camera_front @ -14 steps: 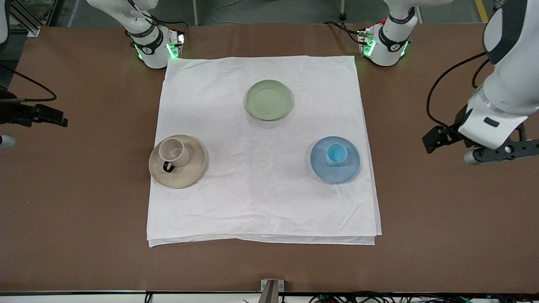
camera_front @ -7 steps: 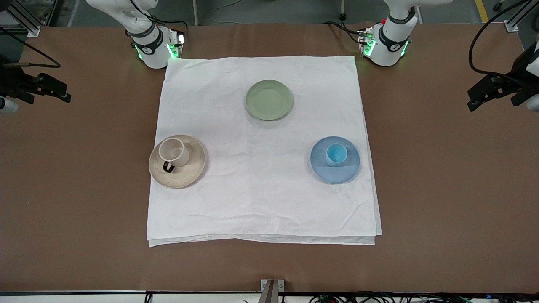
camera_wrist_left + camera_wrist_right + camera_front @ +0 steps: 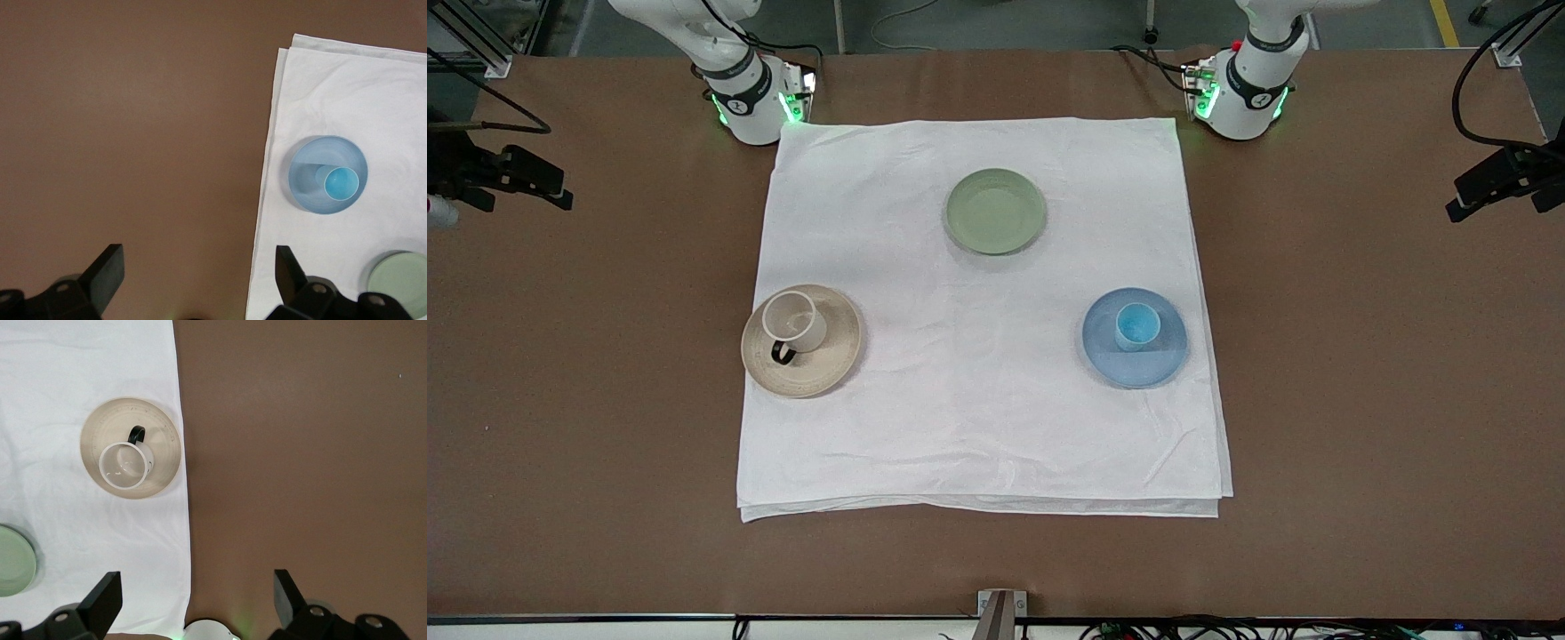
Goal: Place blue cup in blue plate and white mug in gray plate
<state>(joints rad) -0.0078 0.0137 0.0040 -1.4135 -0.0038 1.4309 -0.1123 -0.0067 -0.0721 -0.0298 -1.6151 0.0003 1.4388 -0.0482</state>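
The blue cup [image 3: 1137, 326] stands upright in the blue plate [image 3: 1138, 369] on the white cloth, toward the left arm's end. The white mug [image 3: 793, 322] stands upright on the gray plate [image 3: 818, 369], toward the right arm's end, its dark handle facing the front camera. My left gripper [image 3: 1494, 182] is up over bare table past the cloth's edge, open and empty [image 3: 199, 273]; its wrist view shows the cup [image 3: 341, 183] in the plate [image 3: 310, 157]. My right gripper [image 3: 507, 173] is up over bare table at its end, open and empty [image 3: 198, 597]; its wrist view shows the mug [image 3: 125, 463] on the plate [image 3: 163, 447].
A sage-green plate [image 3: 995, 211] lies empty on the white cloth [image 3: 978, 427], nearer the arm bases; it also shows in both wrist views [image 3: 400, 283] [image 3: 13, 560]. Brown table surrounds the cloth on all sides.
My left arm has pulled up and away from the blue plate toward its end of the table. My right gripper has drawn back a little toward the bases. Cups and plates have not moved.
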